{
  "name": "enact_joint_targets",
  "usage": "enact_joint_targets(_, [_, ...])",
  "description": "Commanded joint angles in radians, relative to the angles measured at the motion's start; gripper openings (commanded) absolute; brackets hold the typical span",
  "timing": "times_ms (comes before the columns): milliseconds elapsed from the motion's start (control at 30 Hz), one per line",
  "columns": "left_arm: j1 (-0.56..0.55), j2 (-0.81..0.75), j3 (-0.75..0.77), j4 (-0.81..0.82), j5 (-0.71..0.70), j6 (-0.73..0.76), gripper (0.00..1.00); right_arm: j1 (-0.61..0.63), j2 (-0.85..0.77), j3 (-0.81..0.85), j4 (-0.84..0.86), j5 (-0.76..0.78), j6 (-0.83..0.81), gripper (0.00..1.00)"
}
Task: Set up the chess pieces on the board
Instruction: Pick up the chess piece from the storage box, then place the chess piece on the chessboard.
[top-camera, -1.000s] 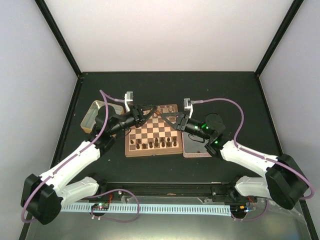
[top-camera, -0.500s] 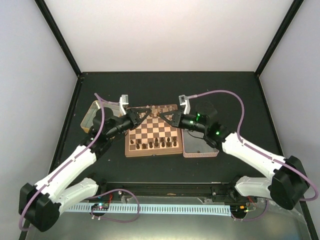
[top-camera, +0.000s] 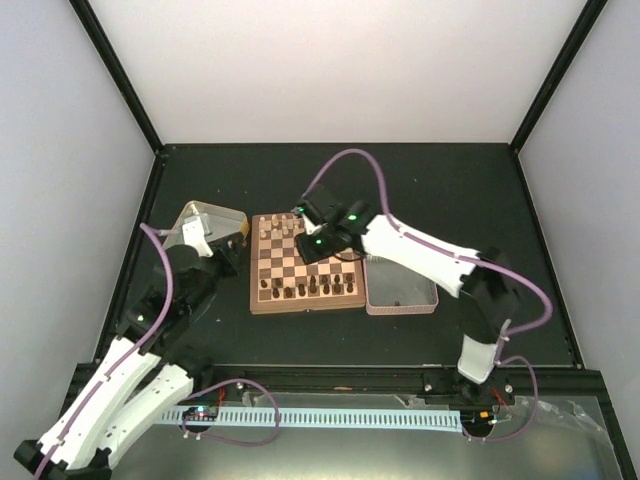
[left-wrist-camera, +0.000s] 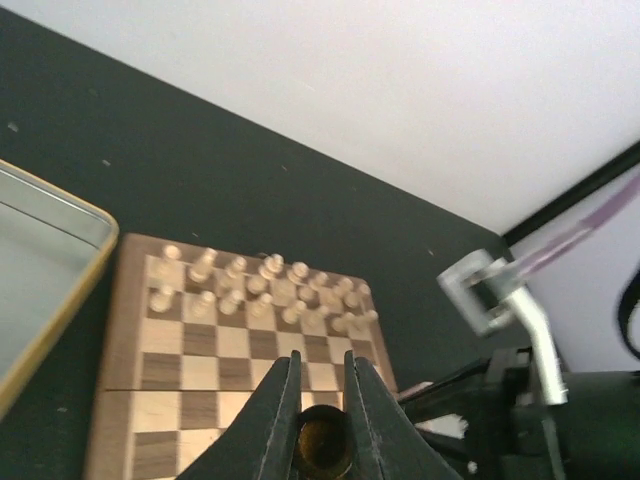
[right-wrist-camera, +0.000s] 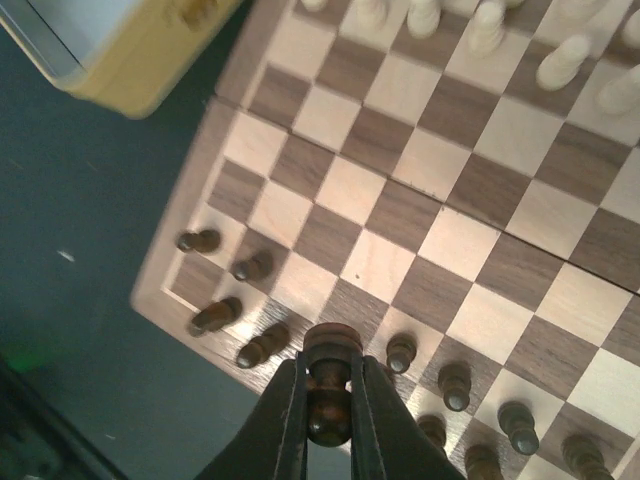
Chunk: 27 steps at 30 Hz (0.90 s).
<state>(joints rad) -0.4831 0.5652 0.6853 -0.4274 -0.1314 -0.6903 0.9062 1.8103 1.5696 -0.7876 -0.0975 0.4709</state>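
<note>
As the right gripper pinches the dark piece, its base faces the board.

The left arm sat folded back on its own side, forearm rising to a wrist angled forward. The left gripper was clamped, its narrow black fingers pinching a round dark piece. The right arm stretched forward and across to the left, wrist bent downward. The right gripper pointed down, its jaws pressed against a dark turned piece.
</note>
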Motion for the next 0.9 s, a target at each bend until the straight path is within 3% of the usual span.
enact_joint_targets(0, [0.009,-0.057,0.042,-0.126,-0.132,0.095,0.02,0.062,0.155,0.178,-0.289,0.153,-0.100,0.01])
enact_joint_targets(333, [0.011,-0.153,0.069,-0.166,-0.194,0.131,0.02,0.138,0.432,0.458,-0.436,0.162,-0.083,0.04])
enact_joint_targets(867, [0.011,-0.179,0.042,-0.176,-0.184,0.124,0.02,0.146,0.560,0.577,-0.470,0.139,-0.061,0.12])
